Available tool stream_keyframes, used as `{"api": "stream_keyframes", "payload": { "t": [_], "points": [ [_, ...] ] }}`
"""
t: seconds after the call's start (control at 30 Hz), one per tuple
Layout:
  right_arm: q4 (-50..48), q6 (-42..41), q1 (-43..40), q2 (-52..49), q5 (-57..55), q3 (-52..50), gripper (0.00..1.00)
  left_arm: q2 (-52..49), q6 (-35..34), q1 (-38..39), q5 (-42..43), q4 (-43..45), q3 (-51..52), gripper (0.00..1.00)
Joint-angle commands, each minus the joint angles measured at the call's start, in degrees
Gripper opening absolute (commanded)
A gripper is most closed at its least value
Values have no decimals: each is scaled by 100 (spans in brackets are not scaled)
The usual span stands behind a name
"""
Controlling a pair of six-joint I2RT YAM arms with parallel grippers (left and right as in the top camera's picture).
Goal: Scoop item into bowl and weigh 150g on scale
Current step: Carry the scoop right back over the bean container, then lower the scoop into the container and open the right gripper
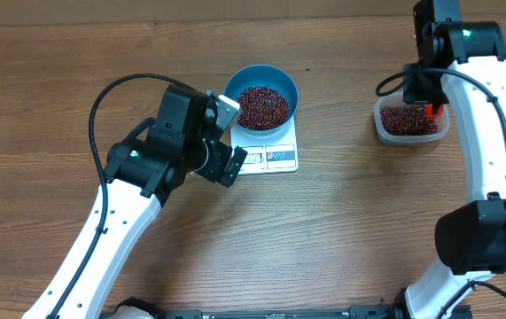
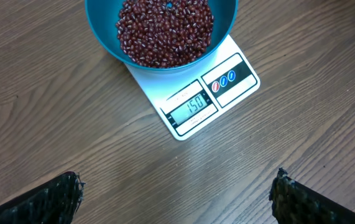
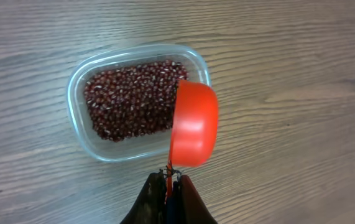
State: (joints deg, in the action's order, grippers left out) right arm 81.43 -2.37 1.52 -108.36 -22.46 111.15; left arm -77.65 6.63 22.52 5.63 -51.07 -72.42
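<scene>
Two arms are working over a brown wood-grain desk (image 1: 58, 53), its planking filling every view. The left end effector (image 1: 229, 135) is hovering with fingers wide apart, just beside the scale (image 1: 279, 152) — the blue bowl (image 1: 261, 74) of beans (image 1: 262, 106) is sitting on it, display reading 150. The right end effector (image 3: 170, 179) is clamping a red scoop (image 3: 193, 124) by its handle — tilted over the clear tub (image 3: 76, 109) of beans.

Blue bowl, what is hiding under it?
A white scale sits under the blue bowl. Only its front edge with the number window and buttons shows; the bowl covers the rest of its top. Red beans lie inside the bowl.
</scene>
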Motion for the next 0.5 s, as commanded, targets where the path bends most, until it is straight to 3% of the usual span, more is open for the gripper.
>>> {"api": "stream_keyframes", "payload": {
  "t": [0.0,0.47],
  "points": [
    [-72,-459,-44,153,-118,-15,4,-35,107,37,83,11,-7,100],
    [-575,-535,-1519,151,3484,-468,4,-35,107,37,83,11,-7,100]
  ]
}}
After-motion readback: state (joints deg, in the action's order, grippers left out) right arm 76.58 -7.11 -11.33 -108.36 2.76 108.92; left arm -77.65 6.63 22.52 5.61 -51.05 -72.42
